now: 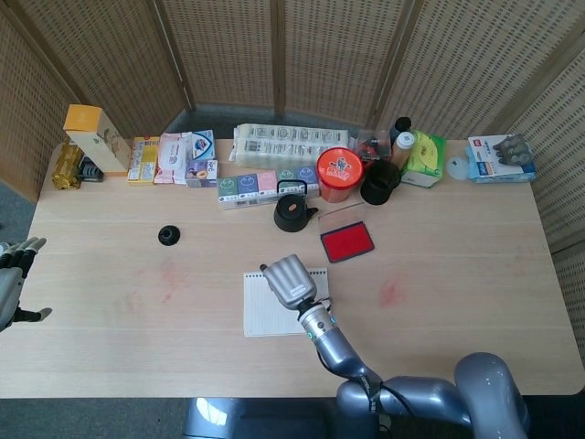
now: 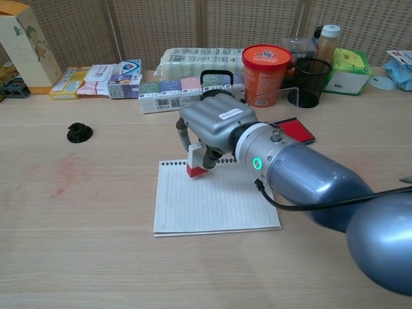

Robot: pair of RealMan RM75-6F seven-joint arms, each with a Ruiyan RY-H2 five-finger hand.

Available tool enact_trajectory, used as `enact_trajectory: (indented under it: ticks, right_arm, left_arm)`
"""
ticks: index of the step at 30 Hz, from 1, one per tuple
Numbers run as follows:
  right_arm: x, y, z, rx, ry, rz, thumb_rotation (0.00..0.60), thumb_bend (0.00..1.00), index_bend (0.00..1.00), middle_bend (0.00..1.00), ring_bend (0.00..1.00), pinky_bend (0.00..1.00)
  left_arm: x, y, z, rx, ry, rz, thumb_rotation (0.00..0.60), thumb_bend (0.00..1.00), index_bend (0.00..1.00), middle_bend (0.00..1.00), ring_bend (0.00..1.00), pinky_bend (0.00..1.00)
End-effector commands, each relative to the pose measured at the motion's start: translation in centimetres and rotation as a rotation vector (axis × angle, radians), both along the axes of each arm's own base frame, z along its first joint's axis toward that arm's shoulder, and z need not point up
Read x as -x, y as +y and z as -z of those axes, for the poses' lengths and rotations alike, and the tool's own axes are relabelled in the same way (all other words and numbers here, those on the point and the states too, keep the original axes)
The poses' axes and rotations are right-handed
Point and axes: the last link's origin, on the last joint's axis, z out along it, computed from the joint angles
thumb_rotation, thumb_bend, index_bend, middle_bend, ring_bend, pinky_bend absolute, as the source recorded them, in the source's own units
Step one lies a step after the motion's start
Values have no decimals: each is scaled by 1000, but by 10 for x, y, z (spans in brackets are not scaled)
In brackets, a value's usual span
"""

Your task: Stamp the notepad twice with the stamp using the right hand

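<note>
A white lined spiral notepad (image 2: 215, 203) (image 1: 263, 313) lies on the table in front of me. My right hand (image 2: 211, 129) (image 1: 289, 281) hangs over its upper left part and grips a small white stamp with a red base (image 2: 196, 162), whose base is at or just above the paper near the spiral edge. In the head view the hand hides the stamp. The red ink pad (image 1: 346, 241) (image 2: 293, 129) lies open to the right behind the notepad. My left hand (image 1: 13, 274) is at the far left edge of the head view, fingers spread, holding nothing.
A black round cap (image 1: 168, 235) lies to the left. A black kettle-like object (image 1: 292, 213), red tub (image 1: 339, 174), black cup (image 1: 379, 182) and a row of boxes and packets (image 1: 265, 146) line the back. Red smudges (image 1: 391, 294) mark the wood.
</note>
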Motion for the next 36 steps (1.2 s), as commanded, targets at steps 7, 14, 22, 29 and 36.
enact_trajectory:
  ticks: [7, 14, 22, 29, 36]
  right_arm:
    - [-17, 12, 10, 43, -5, 62, 600, 508, 559, 961, 1000, 1000]
    - [-18, 10, 16, 69, 14, 125, 600, 513, 559, 963, 1000, 1000]
    - [-22, 10, 19, 85, 19, 163, 600, 520, 562, 965, 1000, 1000]
    - [-26, 14, 20, 74, 20, 154, 600, 521, 562, 965, 1000, 1000]
    - [-21, 9, 23, 68, 26, 160, 600, 522, 569, 965, 1000, 1000]
  left_arm:
    - [0, 0, 0, 4, -3, 1, 600, 0, 0, 0, 41, 114]
    - [0, 0, -1, 3, -7, 0, 600, 0, 0, 0, 42, 114]
    - [0, 0, -1, 3, -8, 0, 600, 0, 0, 0, 42, 114]
    - [0, 0, -1, 4, -9, -2, 600, 0, 0, 0, 42, 114]
    - [1, 1, -2, 3, -10, -4, 600, 0, 0, 0, 42, 114]
